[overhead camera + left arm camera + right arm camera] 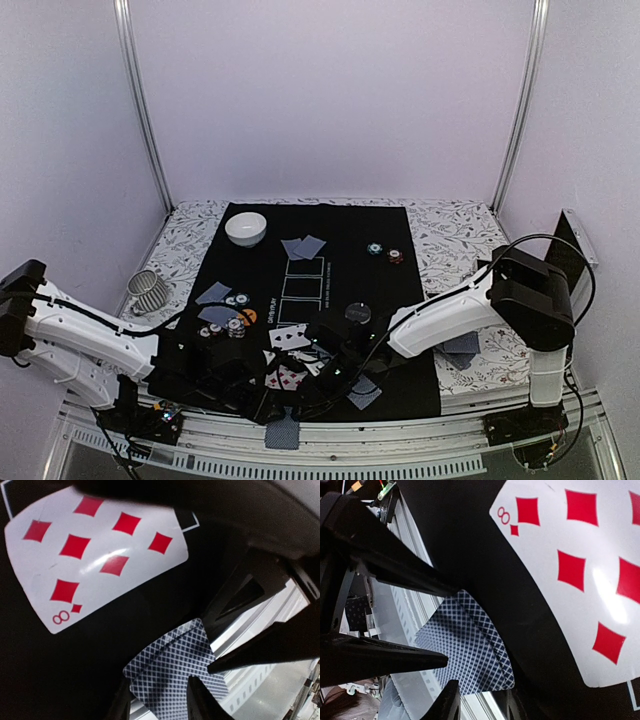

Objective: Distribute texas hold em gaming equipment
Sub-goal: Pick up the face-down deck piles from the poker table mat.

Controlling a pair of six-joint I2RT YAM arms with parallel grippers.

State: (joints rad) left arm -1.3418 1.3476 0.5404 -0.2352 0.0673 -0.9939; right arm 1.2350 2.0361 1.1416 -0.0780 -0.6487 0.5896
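**A:** While the deal looks only part done, what does the overhead view give you?

**B:** Small striped-edge poker chip stacks (234,312) sit on the left half of the large matte black mat (340,225). The grippers hold grey-blue lattice-backed playing cards over the mat's near edge.

**A:** And the left wrist view?

**B:** The left gripper (159,706) has its jaws parted. Those cards show between the fingers (121,705), and they hold them. Further onto the mat lies a face-up eight of diamonds card (95,555), glossy white with rounded corners and a sheen across it.

**A:** The right wrist?

**B:** It shows the same held cards from the opposite side. The right gripper (479,705) stands parted around them too, holding them. The cards are thin and slightly bowed. Just off the mat's near edge runs a pale ribbed metal rail (415,605).

**A:** So which step is this?

**B:** I judge it a separating of the held cards, for dealing. The next move is to draw one held card apart from the rest. Both grippers should work together.
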